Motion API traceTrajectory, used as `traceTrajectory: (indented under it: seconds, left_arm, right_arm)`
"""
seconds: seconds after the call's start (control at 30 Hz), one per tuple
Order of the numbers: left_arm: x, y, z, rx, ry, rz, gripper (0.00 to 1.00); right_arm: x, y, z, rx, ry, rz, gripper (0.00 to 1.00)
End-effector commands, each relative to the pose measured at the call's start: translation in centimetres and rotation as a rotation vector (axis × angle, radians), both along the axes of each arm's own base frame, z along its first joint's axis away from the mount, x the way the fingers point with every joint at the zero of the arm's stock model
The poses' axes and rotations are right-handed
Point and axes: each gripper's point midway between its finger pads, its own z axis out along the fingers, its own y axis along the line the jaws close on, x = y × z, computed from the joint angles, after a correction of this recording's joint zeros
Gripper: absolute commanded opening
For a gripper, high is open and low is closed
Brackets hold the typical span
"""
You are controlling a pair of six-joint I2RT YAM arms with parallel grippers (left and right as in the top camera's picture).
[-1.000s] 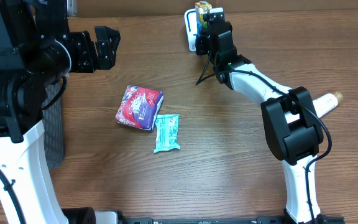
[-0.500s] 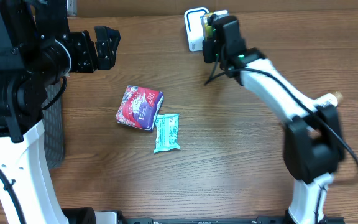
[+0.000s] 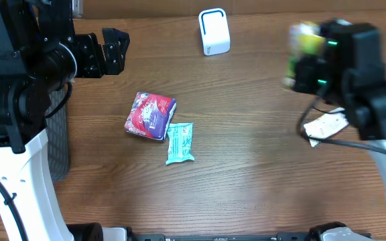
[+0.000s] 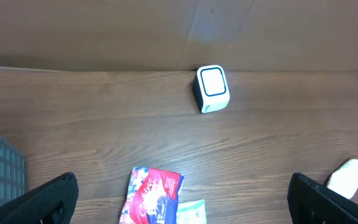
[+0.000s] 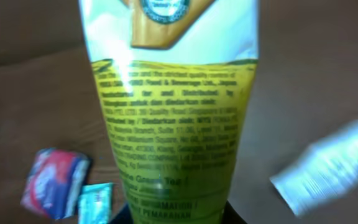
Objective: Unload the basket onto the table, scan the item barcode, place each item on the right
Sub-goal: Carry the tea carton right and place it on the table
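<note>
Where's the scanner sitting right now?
Overhead view: the white scanner stands at the far edge of the table, near the middle, beyond and right of the red packet; the yellow-green pouch is off to its right.

The left arm (image 3: 19, 73) is built of boxy black joint housings above a smooth white link, with a thin black cable (image 3: 4, 194) running along the white. The right arm (image 3: 370, 73) (blurred) has the same black-and-white build, small green lights (image 3: 327, 45) and a looping black cable (image 3: 344, 141).

yellow-white pouch (image 5: 173, 124), white scanner (image 3: 214, 31), teal sachet (image 3: 179, 142)
</note>
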Motion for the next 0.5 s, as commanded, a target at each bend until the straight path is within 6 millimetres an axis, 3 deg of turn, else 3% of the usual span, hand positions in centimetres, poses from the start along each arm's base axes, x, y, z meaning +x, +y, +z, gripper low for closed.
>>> traceTrajectory:
  seconds: [0.0,0.1,0.2,0.37,0.47]
  left_arm:
    - [0.2,0.0,0.2,0.014,-0.012,-0.008,1.0]
    - [0.2,0.0,0.2,0.014,-0.012,-0.008,1.0]
    - [0.2,0.0,0.2,0.014,-0.012,-0.008,1.0]
    - [0.2,0.0,0.2,0.014,-0.012,-0.008,0.99]
    - [0.2,0.0,0.2,0.014,-0.012,-0.008,1.0]
  right_arm:
    - [-0.6,-5.5,-1.6,0.048,0.089,-0.316,0.04]
    - [-1.9,-10.0,-5.9,0.016,0.225,-0.475,0.04]
    - [-2.9,-12.9,-10.4,0.02,0.337,-0.587,0.04]
    - [-5.6,-16.2,-18.8,0.051,0.483,-0.75,0.04]
    - [-7.0,-16.5,-22.9,0.082,0.531,-0.776,0.04]
